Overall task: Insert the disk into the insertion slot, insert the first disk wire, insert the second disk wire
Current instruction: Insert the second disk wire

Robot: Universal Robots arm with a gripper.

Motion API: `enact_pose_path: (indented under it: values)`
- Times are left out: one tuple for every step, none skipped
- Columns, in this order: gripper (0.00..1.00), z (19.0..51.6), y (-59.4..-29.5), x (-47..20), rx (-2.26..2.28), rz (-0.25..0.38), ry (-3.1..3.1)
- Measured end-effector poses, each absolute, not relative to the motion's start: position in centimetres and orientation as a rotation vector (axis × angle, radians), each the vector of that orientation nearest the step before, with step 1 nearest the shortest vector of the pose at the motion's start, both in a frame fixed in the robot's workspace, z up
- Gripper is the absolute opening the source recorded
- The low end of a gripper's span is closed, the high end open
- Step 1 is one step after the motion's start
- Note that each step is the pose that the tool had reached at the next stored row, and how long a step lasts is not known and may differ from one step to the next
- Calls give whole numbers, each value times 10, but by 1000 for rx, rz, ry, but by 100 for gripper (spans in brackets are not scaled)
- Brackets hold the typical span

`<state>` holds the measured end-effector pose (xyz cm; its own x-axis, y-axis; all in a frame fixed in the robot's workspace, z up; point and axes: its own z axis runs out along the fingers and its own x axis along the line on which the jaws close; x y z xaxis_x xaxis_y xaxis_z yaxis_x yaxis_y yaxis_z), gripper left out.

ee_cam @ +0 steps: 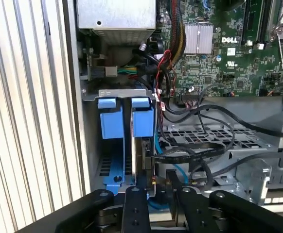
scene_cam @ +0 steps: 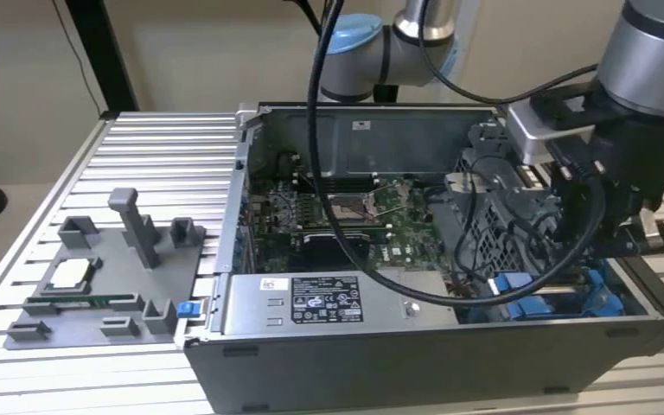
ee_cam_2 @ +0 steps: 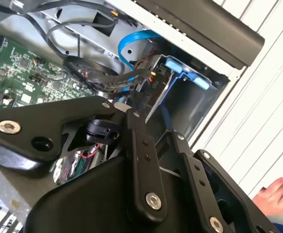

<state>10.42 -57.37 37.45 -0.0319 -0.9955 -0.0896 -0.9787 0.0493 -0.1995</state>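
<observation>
Case (scene_cam: 424, 363) lay open on the worktop (scene_cam: 148, 156), arm reaching into the drive corner.

- Disk (ee_cam: 143, 145): seated on edge in the slot (ee_cam: 117, 93), blue frame tab (ee_cam: 142, 119) level with the bay rim. Step one looked done. It lay just ahead of the fingers (ee_cam: 133, 208), in line with the gap between them.
- Fingers: parted, nothing plainly pinched between them in both wrist views (the gap was dark, so a small plug could have been missed).
- A black connector (ee_cam_2: 150, 85) sat just beyond the nearer fingertip, close against the disk's rear edge; could not tell whether it was fully home.
- Black wires (ee_cam: 200, 145) looped off to one side of the fingers, over the perforated cage (ee_cam: 204, 133). A blue wire (ee_cam: 180, 170) curled close beside the fingertips.
- A second blue frame (ee_cam: 110, 121) stood in the neighbouring bay, on the far side of the disk from the wires.

Judgement: work stood in the wire steps, likely the first disk wire. That step called for a square, straight push of the plug onto the disk's port, with the loose loops kept out from between the fingers.
</observation>
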Motion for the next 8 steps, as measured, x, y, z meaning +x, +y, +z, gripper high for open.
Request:
enact_pose_path:
  values:
    - [100, 379, -574, 104, -2032, -122, 2117]
    - [100, 384, -574, 104, -2032, -121, 2117]
    - [100, 388, -574, 104, -2032, -122, 2117]
    - [100, 393, -574, 104, -2032, -122, 2117]
    - [100, 398, -574, 104, -2032, -122, 2117]
    - [100, 402, -574, 104, -2032, -122, 2117]
    - [100, 405, -574, 104, -2032, -122, 2117]
    - [100, 408, -574, 104, -2032, -122, 2117]
